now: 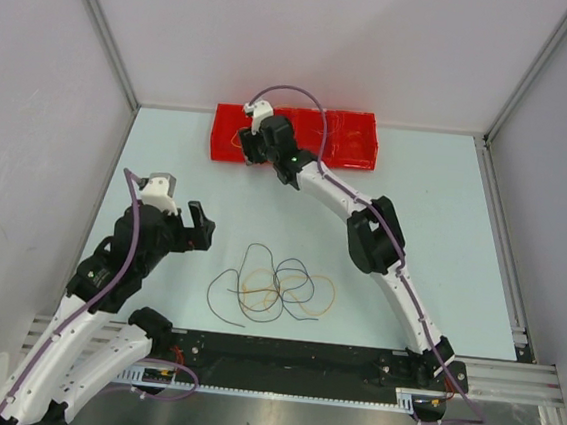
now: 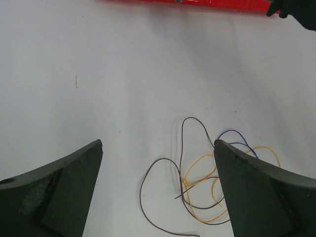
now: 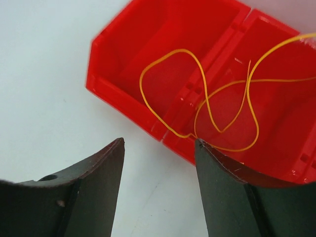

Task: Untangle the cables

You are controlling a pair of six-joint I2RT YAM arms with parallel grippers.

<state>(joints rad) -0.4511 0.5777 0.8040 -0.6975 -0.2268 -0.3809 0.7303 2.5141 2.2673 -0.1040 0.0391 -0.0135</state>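
A loose tangle of thin cables (image 1: 274, 287), dark brown, navy and yellow, lies on the table near the front middle. In the left wrist view the brown loops (image 2: 163, 197), a yellow cable (image 2: 205, 170) and a navy loop (image 2: 236, 136) cross each other. My left gripper (image 1: 199, 226) is open and empty, left of the tangle and above the table. My right gripper (image 1: 253, 147) is open and empty at the near left corner of the red tray (image 1: 350, 144). An orange-yellow cable (image 3: 207, 98) lies curled inside the tray (image 3: 123, 74).
The red tray has several compartments split by ridges and stands at the table's far edge. Grey walls close in the left, right and back. A metal rail (image 1: 509, 375) runs along the near edge by the arm bases.
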